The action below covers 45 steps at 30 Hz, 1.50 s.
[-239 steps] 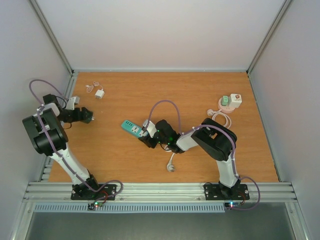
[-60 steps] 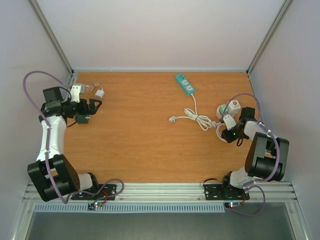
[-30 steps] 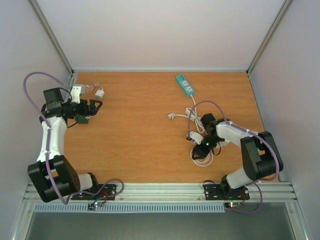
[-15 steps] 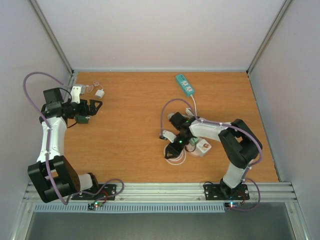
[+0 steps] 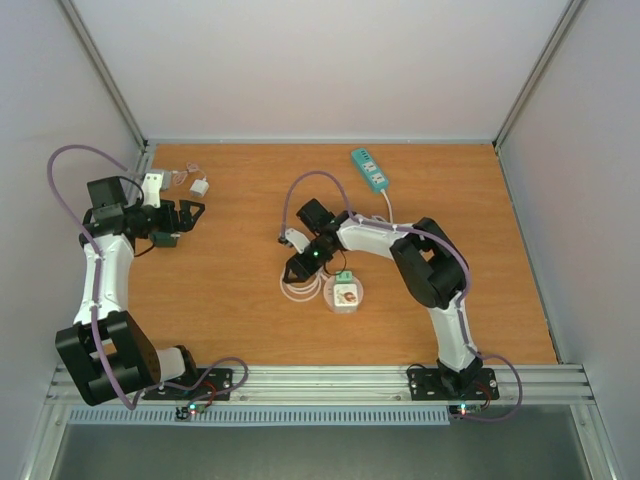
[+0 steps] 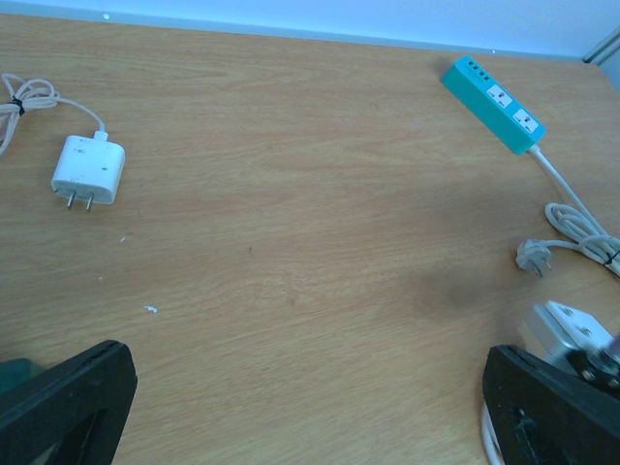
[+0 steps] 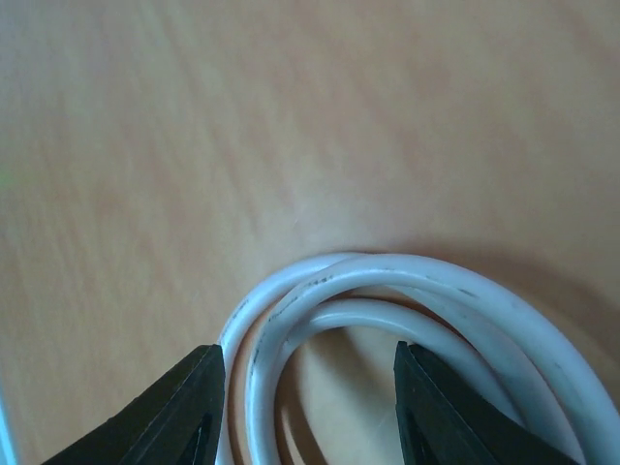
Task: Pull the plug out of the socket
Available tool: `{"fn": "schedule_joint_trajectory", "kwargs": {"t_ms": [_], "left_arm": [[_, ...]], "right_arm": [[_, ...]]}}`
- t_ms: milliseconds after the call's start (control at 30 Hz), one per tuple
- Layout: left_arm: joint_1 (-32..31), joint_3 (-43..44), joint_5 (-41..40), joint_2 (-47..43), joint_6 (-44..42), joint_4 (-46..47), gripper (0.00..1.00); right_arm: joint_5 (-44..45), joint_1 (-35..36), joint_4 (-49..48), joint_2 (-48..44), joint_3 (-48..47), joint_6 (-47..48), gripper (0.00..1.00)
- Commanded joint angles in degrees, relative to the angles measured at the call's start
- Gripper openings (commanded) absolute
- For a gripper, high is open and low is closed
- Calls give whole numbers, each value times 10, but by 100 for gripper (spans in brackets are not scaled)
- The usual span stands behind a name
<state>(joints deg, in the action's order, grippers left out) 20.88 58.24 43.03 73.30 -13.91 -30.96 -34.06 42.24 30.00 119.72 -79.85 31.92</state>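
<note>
wooden table; right gripper, fingers parted, straddles coiled white cable.

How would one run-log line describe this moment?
right tool: astride white cable coil, grip unclear | plug: in socket | left tool: open, far from socket

The white cable blurs and runs off the lower edge.

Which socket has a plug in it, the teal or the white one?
The white socket, beside the coiled cable: a green plug is attached to it. The teal strip's outlets are bare.
</note>
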Motion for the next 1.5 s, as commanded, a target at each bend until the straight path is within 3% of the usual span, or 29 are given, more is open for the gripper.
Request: {"fn": "schedule_joint_trajectory", "kwargs": {"t_ms": [0, 167, 400, 1167, 1467], "left_arm": [[-1, -4, -4, -18, -1, 19, 100], [-1, -5, -6, -18, -1, 19, 100], [-1, -3, 2, -10, 3, 21, 100], [-1, -3, 13, -15, 2, 14, 100], [-1, -4, 15, -15, 2, 16, 100]], "right_arm": [[105, -6, -1, 55, -39, -17, 50], [132, -47, 21, 57, -36, -1, 49], [128, -102, 32, -2, 49, 25, 49], [110, -157, 53, -185, 294, 68, 51], [97, -224, 90, -229, 282, 83, 50]]}}
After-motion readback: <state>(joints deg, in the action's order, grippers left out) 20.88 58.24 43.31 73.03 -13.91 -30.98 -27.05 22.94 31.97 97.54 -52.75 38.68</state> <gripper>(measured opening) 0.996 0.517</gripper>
